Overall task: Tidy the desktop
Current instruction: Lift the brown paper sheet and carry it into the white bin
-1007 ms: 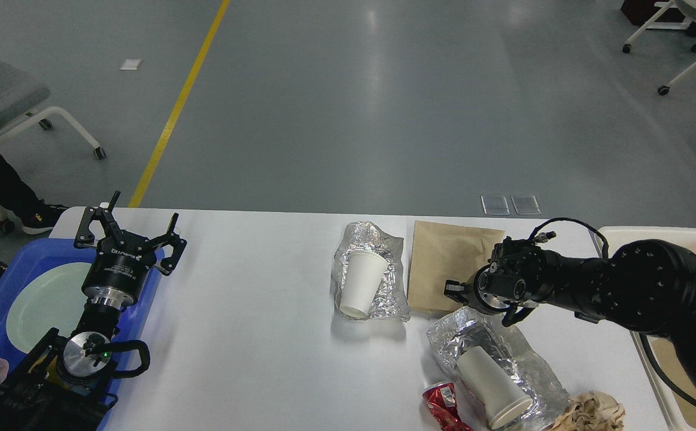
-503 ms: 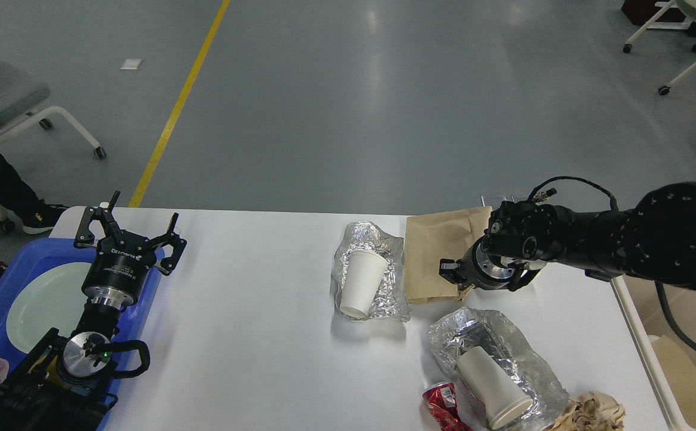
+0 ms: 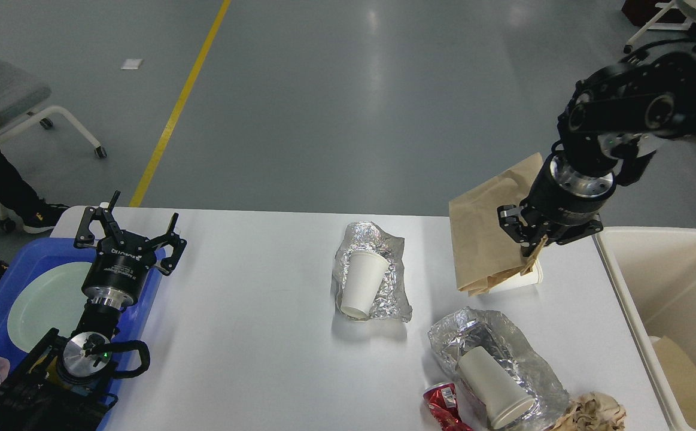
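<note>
Now the right tool [image 3: 530, 254] pinches the brown paper bag [image 3: 485, 239] by its lower corner, lifted above the white surface [image 3: 252, 311], beside the cream bin [image 3: 665, 287]. The bag looks light and floppy, so an edge grip seems best. The left tool [image 3: 129, 230] hangs spread wide over the blue tray [image 3: 0, 287].

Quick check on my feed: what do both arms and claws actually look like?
Both are black. The left claw has open linkage fingers, a cylindrical body with white lettering, a silver wrist ring and a looped black cable below. The right claw sits on a round silver-ringed wrist with bulky rounded joints.
</note>
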Tool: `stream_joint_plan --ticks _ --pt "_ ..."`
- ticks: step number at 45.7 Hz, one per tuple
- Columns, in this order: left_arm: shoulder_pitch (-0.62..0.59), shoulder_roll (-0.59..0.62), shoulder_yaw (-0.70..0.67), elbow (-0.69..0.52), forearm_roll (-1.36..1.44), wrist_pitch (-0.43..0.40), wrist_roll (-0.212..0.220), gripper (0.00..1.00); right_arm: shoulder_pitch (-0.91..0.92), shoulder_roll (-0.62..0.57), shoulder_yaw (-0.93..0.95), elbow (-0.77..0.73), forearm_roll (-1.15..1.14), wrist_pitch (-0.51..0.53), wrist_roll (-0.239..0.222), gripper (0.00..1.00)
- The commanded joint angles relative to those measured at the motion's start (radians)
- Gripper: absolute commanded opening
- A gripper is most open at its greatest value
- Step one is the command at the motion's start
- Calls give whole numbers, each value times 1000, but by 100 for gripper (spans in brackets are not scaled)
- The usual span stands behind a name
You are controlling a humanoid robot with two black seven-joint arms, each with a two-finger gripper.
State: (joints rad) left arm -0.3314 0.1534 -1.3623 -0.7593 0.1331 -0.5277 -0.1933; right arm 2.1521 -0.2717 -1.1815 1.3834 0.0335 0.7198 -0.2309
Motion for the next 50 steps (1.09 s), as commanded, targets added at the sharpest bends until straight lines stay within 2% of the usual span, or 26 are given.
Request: stream_joint_plan --ticks 1,6,11,18,25,32,38,43,44,50 --pt "0 0 -1 0 0 0 0 99 201 -64 -44 224 -3 1 -1 0" --pt "0 0 -1 0 0 0 0 99 321 -103 -82 315 -3 1 -1 0" --pt "0 2 -1 0 0 0 0 99 356 -107 -138 332 -3 -2 -1 0" --pt "0 2 -1 0 0 0 0 99 348 -139 -202 299 -7 -32 -1 0" --pt "2 2 -1 0 0 0 0 99 273 -247 -274 209 -20 -74 -2 0" --pt "0 2 -1 0 -1 0 0 99 73 -429 -288 -24 -75 -91 -7 0" --pt "2 2 -1 0 -1 0 0 99 -142 -506 -244 -262 -75 -129 -5 0" --pt "2 2 -1 0 -1 0 0 99 -360 -572 -123 -391 -76 -220 -4 0" --pt "2 2 -1 0 -1 0 0 99 -471 -599 -54 -462 -78 -252 -5 0" --pt "2 2 -1 0 -1 0 0 99 -753 -578 100 -648 -73 -325 1 0"
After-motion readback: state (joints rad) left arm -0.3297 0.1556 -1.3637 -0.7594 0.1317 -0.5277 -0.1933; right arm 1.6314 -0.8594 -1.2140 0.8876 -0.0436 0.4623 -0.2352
